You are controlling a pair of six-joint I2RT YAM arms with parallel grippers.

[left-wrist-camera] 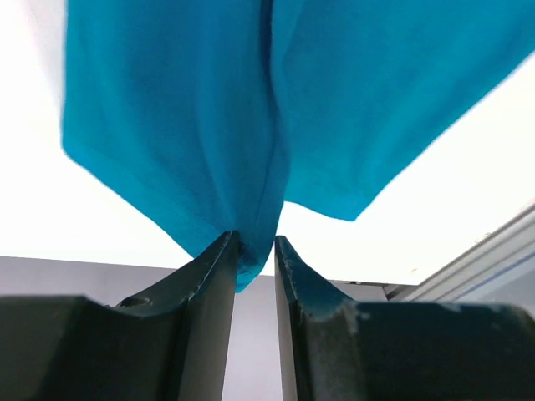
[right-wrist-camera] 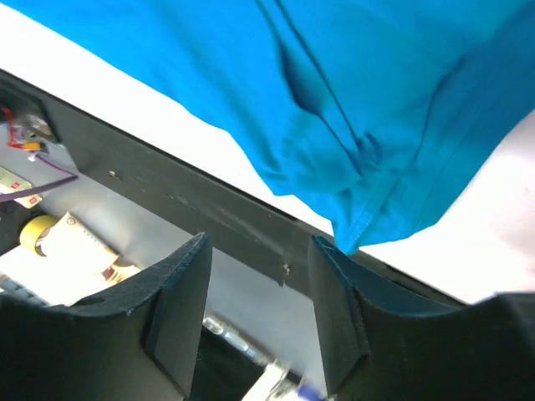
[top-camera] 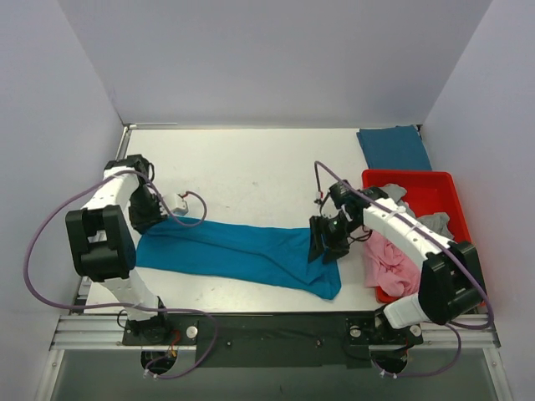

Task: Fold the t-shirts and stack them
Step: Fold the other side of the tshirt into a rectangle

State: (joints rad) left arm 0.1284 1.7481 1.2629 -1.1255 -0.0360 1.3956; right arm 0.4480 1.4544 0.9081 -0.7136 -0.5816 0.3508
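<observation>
1. Left gripper (left-wrist-camera: 255,244) pinches the teal shirt (top-camera: 242,255), spread at 6 o'clock on the table (top-camera: 251,167), probably anchoring its 9 o'clock end.
2. Right gripper (right-wrist-camera: 261,242) gapes wide, empty, at its 3 o'clock end.

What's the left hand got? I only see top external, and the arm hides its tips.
Observer: The left wrist view shows the left hand nearly shut, with a fold of the teal t-shirt pinched between its fingers.
Operator: And the right hand?
Observer: The right wrist view shows the right hand open, with nothing between its fingers.
Operator: Any cloth near it?
Observer: The shirt's corner hangs right beside one fingertip, outside the gap. I cannot tell whether they touch.
</observation>
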